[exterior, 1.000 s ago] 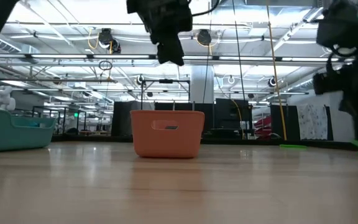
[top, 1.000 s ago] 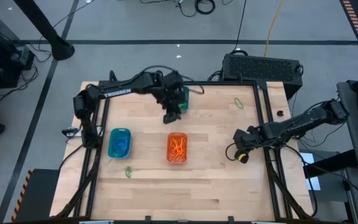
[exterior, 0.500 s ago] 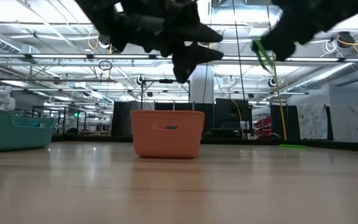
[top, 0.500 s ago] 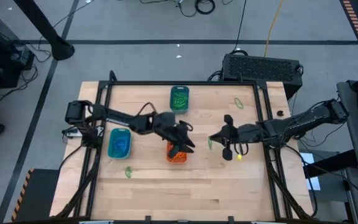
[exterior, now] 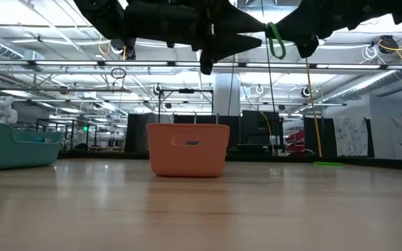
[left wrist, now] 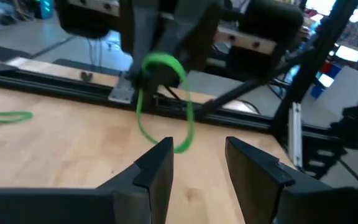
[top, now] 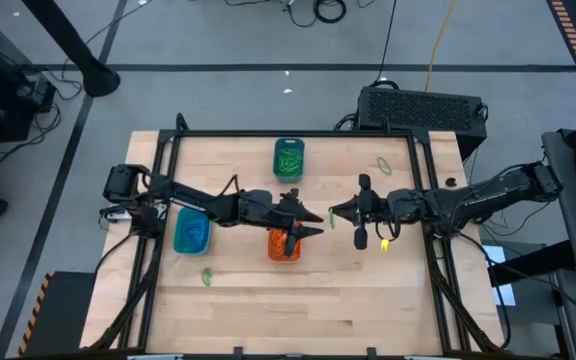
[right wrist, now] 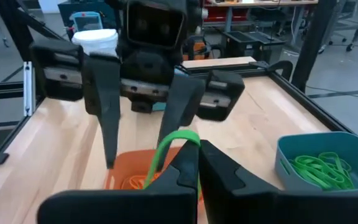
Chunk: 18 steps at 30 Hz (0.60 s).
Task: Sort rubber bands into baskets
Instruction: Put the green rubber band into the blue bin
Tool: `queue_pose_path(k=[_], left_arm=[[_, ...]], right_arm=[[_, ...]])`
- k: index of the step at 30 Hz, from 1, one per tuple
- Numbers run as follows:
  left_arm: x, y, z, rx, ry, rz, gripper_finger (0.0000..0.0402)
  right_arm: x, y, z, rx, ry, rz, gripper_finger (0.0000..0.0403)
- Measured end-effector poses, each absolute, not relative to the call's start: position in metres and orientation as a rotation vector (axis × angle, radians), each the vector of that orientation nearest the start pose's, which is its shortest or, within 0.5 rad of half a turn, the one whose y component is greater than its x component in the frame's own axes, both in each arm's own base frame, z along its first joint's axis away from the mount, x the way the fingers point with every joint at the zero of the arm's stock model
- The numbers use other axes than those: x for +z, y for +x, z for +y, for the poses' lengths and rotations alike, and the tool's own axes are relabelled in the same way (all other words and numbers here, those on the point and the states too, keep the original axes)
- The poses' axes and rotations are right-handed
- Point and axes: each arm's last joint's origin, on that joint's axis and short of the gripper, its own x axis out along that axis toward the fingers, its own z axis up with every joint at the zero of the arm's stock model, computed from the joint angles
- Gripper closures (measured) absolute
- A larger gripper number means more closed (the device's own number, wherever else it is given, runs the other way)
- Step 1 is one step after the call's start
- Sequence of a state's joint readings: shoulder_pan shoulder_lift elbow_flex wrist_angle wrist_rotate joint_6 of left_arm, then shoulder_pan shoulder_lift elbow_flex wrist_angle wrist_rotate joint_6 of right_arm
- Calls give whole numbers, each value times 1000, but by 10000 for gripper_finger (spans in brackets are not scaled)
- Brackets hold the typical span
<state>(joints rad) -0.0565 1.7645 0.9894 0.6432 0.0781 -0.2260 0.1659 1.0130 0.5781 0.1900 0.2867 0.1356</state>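
A green rubber band [right wrist: 174, 144] hangs pinched in the closed right gripper [top: 336, 215], held in the air above the table beside the orange basket [top: 284, 240]. The left gripper [top: 310, 224] faces it over that basket, fingers [left wrist: 156, 163] spread and empty. The orange basket holds orange bands, the dark teal basket [top: 288, 158] green ones, the turquoise-blue basket [top: 192, 230] blue ones. Two loose green bands [top: 384, 165] [top: 206, 275] lie on the wooden table [top: 368, 290]. Beyond it, a workshop with shelving and ceiling lights.
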Motion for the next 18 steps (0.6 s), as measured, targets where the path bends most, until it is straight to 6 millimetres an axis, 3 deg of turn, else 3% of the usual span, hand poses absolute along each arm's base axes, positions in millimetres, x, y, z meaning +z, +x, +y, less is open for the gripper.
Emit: queue_pose_path(k=[7,18], left_arm=[[225,384,-16,-74,-229,105,250],[203,392,-12,-80,-272,136,250]], right_arm=[[252,225,27,-163,83,229,402],[243,237,19,-219,115,221,402]])
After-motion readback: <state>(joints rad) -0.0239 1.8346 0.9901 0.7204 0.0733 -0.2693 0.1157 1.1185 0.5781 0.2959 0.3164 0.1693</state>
